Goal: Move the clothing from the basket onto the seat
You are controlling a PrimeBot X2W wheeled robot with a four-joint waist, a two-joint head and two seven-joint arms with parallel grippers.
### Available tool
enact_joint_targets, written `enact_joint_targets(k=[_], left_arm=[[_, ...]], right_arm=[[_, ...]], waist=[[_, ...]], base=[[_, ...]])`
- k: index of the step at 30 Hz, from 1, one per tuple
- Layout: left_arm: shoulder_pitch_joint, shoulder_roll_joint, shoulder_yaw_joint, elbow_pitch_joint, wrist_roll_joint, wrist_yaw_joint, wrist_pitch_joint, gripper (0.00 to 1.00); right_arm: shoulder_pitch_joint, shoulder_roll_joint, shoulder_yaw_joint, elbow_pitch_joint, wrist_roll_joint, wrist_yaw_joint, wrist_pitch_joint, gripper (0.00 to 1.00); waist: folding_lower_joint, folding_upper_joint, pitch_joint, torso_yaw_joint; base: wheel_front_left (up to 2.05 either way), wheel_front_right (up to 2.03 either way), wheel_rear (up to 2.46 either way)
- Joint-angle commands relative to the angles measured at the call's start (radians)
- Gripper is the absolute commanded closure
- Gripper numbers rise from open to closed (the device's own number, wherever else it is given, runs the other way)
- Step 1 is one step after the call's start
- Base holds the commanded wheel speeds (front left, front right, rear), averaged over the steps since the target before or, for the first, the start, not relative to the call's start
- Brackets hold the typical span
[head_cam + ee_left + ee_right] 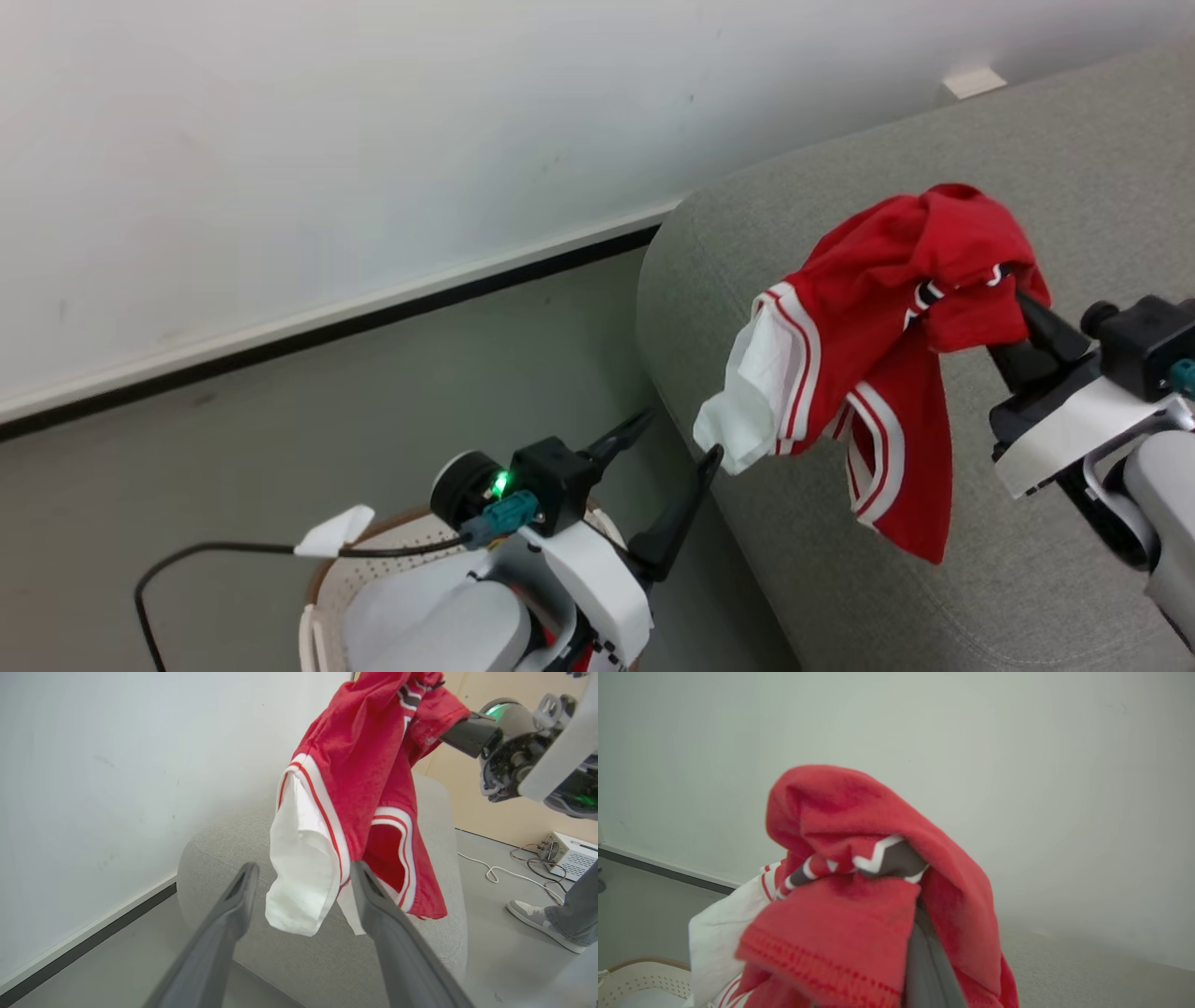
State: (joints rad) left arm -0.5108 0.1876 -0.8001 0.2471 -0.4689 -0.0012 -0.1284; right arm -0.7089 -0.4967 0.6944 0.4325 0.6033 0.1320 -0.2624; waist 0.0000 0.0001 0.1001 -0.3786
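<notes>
A red garment (868, 336) with white stripes and a white sleeve hangs in the air over the front edge of the grey seat (1027, 159). My right gripper (1022, 303) is shut on its bunched top, with the fingertips buried in cloth. In the right wrist view the red cloth (859, 905) drapes over my right gripper (920, 914). My left gripper (680, 439) stands open just below the white sleeve. In the left wrist view the sleeve (299, 868) hangs ahead of the gap between the spread fingers (233, 914). The basket (322, 583) sits under my left arm, mostly hidden.
A white wall with a dark baseboard (327, 327) runs behind the grey floor. To the right of the seat (224, 849) are a person's shoe (537, 917), a white box (570, 854) and loose cables (495, 872). A black cable (187, 555) crosses beside the basket.
</notes>
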Motion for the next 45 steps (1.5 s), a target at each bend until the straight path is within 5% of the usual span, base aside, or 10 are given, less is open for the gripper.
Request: enact_joint_targets(k=[1, 11, 22, 31, 32, 33, 34, 40, 45], left_arm=[[-0.022, 0.013, 0.001, -0.005, 0.009, -0.006, 0.006, 0.0], [-0.214, 0.04, -0.014, -0.058, 0.081, -0.047, 0.065, 0.0], [-0.338, 0.02, -0.013, -0.076, 0.113, -0.058, 0.057, 0.0], [-0.346, 0.018, -0.011, -0.054, 0.108, -0.052, 0.03, 0.0], [-0.343, 0.019, -0.009, -0.052, 0.104, -0.051, 0.026, 0.0], [-0.343, 0.019, -0.009, -0.052, 0.104, -0.051, 0.026, 0.0], [-0.34, 0.021, -0.007, -0.049, 0.101, -0.047, 0.025, 0.0], [-0.305, 0.044, 0.009, -0.028, 0.08, -0.032, 0.006, 0.0], [-0.257, 0.067, 0.023, -0.009, 0.058, -0.017, -0.017, 0.0]], right_arm=[[-0.013, -0.004, -0.022, -0.007, -0.014, -0.002, -0.004, 1.0], [-0.191, -0.063, -0.272, 0.03, -0.039, -0.002, 0.003, 1.0], [-0.424, -0.25, -0.585, 0.196, -0.116, -0.003, 0.086, 1.0], [-0.39, -0.135, -0.811, 0.479, -0.251, -0.003, 0.035, 1.0], [-0.384, -0.115, -0.83, 0.506, -0.266, -0.003, 0.03, 0.71], [-0.384, -0.115, -0.83, 0.506, -0.266, -0.003, 0.03, 0.71], [-0.377, -0.097, -0.848, 0.525, -0.281, -0.003, 0.022, 0.02], [-0.308, 0.003, -0.901, 0.54, -0.357, -0.002, -0.003, 0.0], [-0.186, 0.066, -0.911, 0.405, -0.398, -0.003, -0.003, 0.0]], waist=[[0.0, -0.0001, 0.06, 0.019], [0.0, -0.0001, 0.357, 0.121], [0.0, -0.0001, 0.573, 0.227], [0.0, -0.0001, 0.64, 0.272], [0.0, -0.0001, 0.64, 0.272], [0.0, -0.0001, 0.64, 0.272], [0.0, -0.0001, 0.639, 0.272], [0.0, -0.0001, 0.589, 0.247], [0.0, -0.0001, 0.5, 0.223]], base=[[0.0, 0.0, 0.0], [0.0, 0.0, 0.0], [0.0, 0.0, 0.0], [0.0, 0.0, 0.0], [0.0, 0.0, 0.0], [0.0, 0.0, 0.0], [0.0, 0.0, 0.0], [0.0, 0.0, 0.0], [0.0, 0.0, 0.0]])
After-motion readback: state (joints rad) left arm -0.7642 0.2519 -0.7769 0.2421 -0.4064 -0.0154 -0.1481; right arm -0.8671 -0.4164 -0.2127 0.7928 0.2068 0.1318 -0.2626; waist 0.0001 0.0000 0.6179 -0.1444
